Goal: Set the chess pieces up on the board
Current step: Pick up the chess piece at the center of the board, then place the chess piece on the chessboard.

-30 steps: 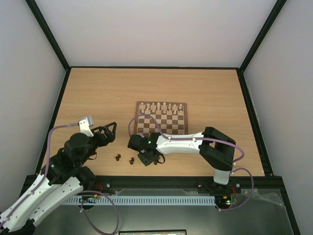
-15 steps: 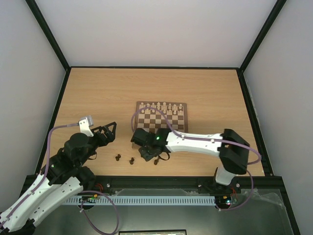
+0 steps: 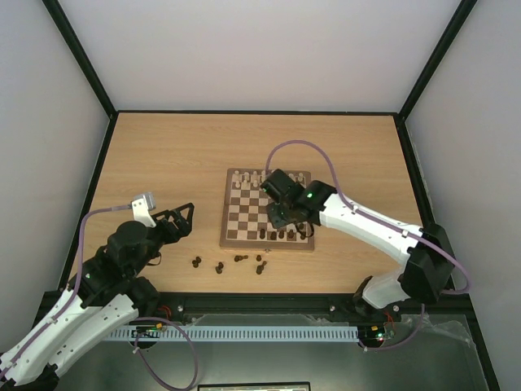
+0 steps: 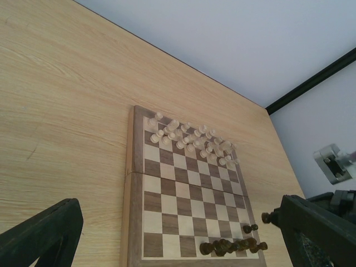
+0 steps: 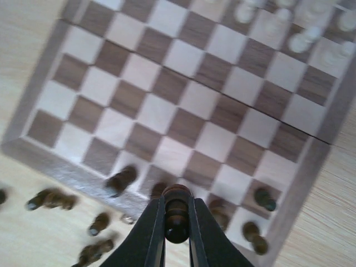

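The board (image 3: 244, 213) lies mid-table; it also shows in the left wrist view (image 4: 167, 194) and the right wrist view (image 5: 183, 105). My right gripper (image 3: 282, 213) hovers over the board's near right part. In the right wrist view it (image 5: 177, 225) is shut on a dark chess piece (image 5: 177, 214) above the near rows. Several dark pieces (image 3: 286, 235) stand on the near row, right half, as the left wrist view (image 4: 231, 245) also shows. A few dark pieces (image 3: 219, 266) lie on the table in front of the board. My left gripper (image 3: 177, 220) is open and empty, left of the board.
Pale cream pieces (image 3: 269, 177) fill the board's far rows. The right arm (image 3: 366, 228) stretches from the near right base across to the board. White walls (image 3: 106, 155) frame the table. Loose dark pieces (image 5: 47, 198) lie just off the board's near edge.
My right gripper has moved from the table in front of the board, by the loose pieces, back and right over the board's near rows, carrying a dark piece. The left arm has not moved.
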Available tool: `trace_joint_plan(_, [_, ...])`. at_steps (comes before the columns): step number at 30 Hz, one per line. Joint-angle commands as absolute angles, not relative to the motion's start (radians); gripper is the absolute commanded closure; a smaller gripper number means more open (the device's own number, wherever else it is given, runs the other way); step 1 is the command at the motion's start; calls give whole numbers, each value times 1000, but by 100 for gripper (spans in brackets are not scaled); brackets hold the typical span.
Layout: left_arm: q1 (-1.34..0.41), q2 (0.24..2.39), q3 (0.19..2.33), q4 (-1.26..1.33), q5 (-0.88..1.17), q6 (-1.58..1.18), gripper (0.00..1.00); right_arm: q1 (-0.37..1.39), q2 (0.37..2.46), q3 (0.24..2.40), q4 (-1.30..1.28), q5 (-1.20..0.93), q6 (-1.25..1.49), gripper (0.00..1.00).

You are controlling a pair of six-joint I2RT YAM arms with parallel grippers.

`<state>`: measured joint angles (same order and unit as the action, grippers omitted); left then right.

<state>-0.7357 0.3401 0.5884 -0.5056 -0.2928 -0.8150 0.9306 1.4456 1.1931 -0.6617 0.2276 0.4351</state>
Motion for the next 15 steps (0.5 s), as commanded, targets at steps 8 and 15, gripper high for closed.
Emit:
trace_joint_plan(8, [-738, 358, 582, -474, -301, -804, 1, 782, 1493, 1071, -667, 205, 386, 93])
trace_joint_plan(15, [-738, 358, 584, -476, -299, -802, 1, 773, 1531, 1043, -627, 190, 386, 93])
